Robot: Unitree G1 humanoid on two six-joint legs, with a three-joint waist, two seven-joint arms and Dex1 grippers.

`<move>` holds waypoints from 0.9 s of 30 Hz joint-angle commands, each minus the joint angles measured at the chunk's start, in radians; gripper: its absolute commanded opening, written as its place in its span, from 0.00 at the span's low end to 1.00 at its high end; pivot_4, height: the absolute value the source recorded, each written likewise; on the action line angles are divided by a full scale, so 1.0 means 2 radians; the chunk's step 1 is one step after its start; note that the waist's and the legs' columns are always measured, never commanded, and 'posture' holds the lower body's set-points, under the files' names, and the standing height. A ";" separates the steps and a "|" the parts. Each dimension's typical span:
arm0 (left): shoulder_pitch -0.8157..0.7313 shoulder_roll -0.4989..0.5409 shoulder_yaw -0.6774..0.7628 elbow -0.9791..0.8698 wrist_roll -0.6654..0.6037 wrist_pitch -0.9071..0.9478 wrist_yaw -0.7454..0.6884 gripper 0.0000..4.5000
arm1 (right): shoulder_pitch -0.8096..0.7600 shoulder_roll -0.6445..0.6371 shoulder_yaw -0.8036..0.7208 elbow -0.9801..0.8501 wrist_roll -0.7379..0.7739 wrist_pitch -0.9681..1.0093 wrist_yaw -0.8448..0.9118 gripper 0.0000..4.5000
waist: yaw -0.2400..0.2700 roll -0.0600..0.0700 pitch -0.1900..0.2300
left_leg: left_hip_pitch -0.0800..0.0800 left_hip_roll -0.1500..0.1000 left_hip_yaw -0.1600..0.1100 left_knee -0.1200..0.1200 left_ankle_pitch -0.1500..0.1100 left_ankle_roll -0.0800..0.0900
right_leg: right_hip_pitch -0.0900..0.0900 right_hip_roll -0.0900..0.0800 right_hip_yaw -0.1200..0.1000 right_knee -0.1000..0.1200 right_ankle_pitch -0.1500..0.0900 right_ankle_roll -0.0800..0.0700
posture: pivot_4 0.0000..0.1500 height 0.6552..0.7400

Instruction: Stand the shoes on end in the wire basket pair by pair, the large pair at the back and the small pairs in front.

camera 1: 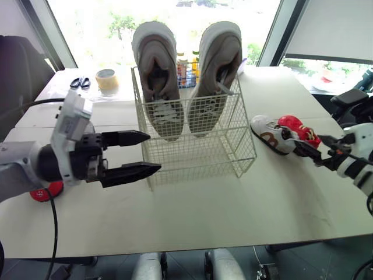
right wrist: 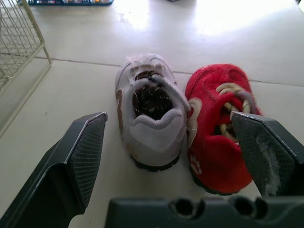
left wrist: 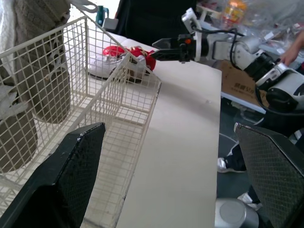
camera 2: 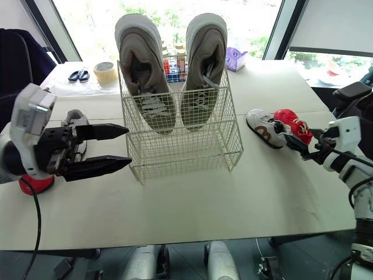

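Observation:
Two large grey shoes (camera 1: 157, 76) (camera 1: 215, 70) stand on end, toes down, at the back of the white wire basket (camera 1: 198, 160). The basket's front half holds nothing. A small white shoe (right wrist: 149, 111) and a small red shoe (right wrist: 216, 130) lie side by side on the table to the basket's right. Their heels face my right gripper (right wrist: 166, 121). That gripper is open just short of them and roughly level with the white shoe's heel. My left gripper (camera 1: 153, 153) is open and empty at the basket's front left corner.
A small red object (camera 1: 46, 191) lies on the table under my left arm. A tape roll (camera 1: 106, 79) and scissors (camera 1: 80, 82) sit at the back left. Bottles (camera 1: 186, 67) stand behind the basket. The table's front edge is near.

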 commanded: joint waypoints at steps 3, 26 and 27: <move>-0.001 0.009 0.008 -0.004 0.001 -0.012 0.002 0.99 | -0.035 0.007 0.017 0.058 -0.018 -0.040 0.018 1.00 | 0.001 0.000 0.000 | 0.000 0.000 0.000 0.000 0.000 0.000 | 0.000 0.000 0.000 0.000 0.000 0.000 | 1.00 0.07; -0.006 0.003 -0.013 0.000 0.034 -0.024 0.017 0.99 | -0.124 0.067 0.063 0.213 -0.062 -0.120 0.035 1.00 | 0.000 0.000 0.000 | 0.000 0.000 0.000 0.001 0.000 0.000 | -0.001 0.000 0.000 0.002 0.000 0.000 | 1.00 0.07; -0.007 0.004 -0.015 0.001 0.035 -0.024 0.016 0.99 | -0.129 0.070 0.062 0.225 -0.064 -0.127 0.030 1.00 | -0.001 0.000 0.000 | 0.000 0.000 0.000 0.001 0.000 0.000 | -0.001 0.000 0.000 0.002 0.000 0.000 | 1.00 0.07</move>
